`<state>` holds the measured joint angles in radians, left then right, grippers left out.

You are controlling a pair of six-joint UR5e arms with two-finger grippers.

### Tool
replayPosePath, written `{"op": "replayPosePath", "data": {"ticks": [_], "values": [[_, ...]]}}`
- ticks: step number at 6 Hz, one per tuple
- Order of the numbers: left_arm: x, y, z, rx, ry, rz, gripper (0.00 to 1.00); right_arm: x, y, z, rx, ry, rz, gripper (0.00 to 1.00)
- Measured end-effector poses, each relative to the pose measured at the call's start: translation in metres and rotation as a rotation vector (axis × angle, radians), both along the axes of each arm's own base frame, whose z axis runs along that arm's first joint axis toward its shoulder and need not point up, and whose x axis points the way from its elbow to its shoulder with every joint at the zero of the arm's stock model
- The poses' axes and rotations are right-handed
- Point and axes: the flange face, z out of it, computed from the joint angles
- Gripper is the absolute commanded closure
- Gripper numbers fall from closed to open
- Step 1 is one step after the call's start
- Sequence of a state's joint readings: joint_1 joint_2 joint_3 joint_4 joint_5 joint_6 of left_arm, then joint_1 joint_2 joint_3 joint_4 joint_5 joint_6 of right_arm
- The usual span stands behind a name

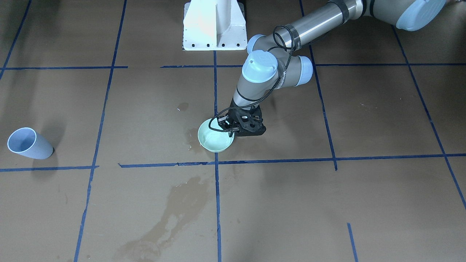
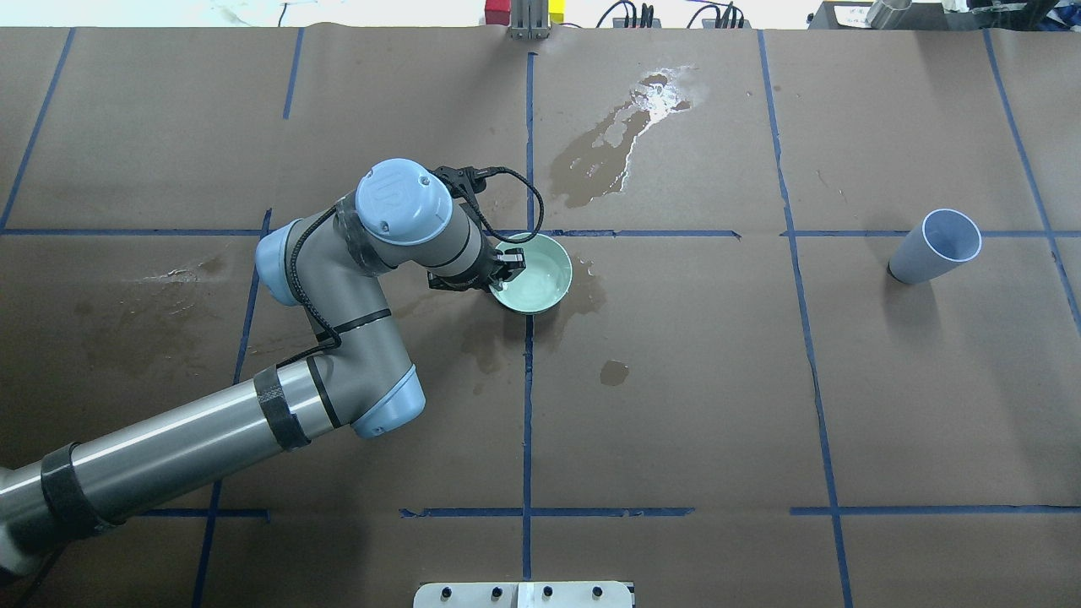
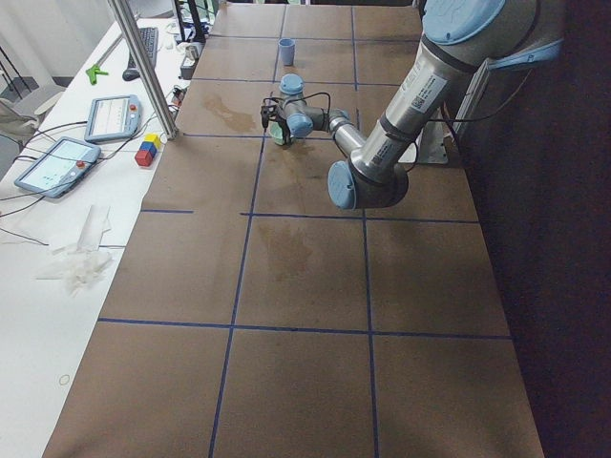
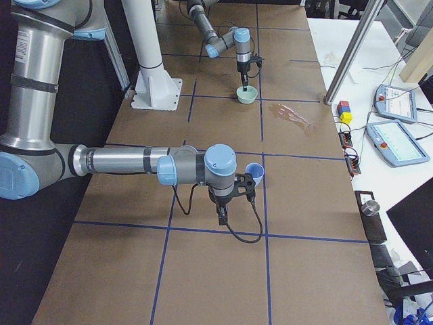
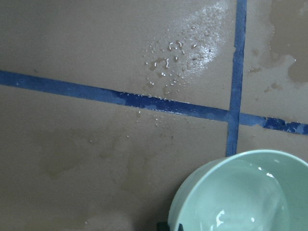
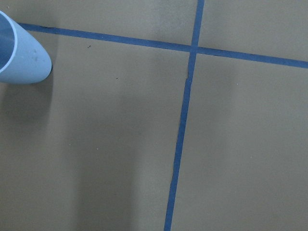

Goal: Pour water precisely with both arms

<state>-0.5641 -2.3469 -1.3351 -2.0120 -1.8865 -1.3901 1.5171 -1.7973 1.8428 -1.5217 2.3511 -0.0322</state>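
The left arm [image 2: 363, 279] reaches out over the brown table [image 2: 718, 380] to a pale green bowl [image 2: 545, 279], which sits where two blue tape lines [image 2: 528, 422] cross near the middle. The left claw [image 2: 509, 263] points down at the bowl's rim on the side towards the robot's left. It is closed onto that rim, with one finger over the inside and a dark tip just outside it in the wrist view. The water [image 5: 250, 202] lies in the bottom of the bowl as a shallow clear layer (only pale glints and a faint ripple give it away). Small bright droplets [image 5: 175, 53] also sit on the table beyond the bowl. A darker blotchy stain [image 2: 600, 156] spreads farther out, towards the table's far edge.

A light blue cup [image 2: 933, 247] stands well apart from the bowl, on the robot's right. The right arm [image 4: 122, 162] shows only from the side, held level above the table. The right claw [image 4: 238, 188] hangs beside the cup in that view, and I cannot tell how far open it is.
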Motion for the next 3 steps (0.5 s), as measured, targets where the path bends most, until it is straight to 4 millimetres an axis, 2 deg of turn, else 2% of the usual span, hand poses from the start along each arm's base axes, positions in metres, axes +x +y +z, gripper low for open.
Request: {"op": "replayPosePath", "data": {"ticks": [1,2,3], "values": [[-0.003,-0.001,-0.002,0.002,0.002,-0.002,0.00,0.000,-0.001,-0.003,0.005,0.000,0.000,0.00],[-0.017,-0.008,-0.006,-0.009,0.004,0.003,0.00,0.000,-0.002,-0.010,0.020,-0.002,0.000,0.00],[-0.050,-0.017,-0.005,-0.021,0.002,0.030,0.00,-0.001,-0.005,-0.022,0.046,-0.005,0.000,0.00]]}}
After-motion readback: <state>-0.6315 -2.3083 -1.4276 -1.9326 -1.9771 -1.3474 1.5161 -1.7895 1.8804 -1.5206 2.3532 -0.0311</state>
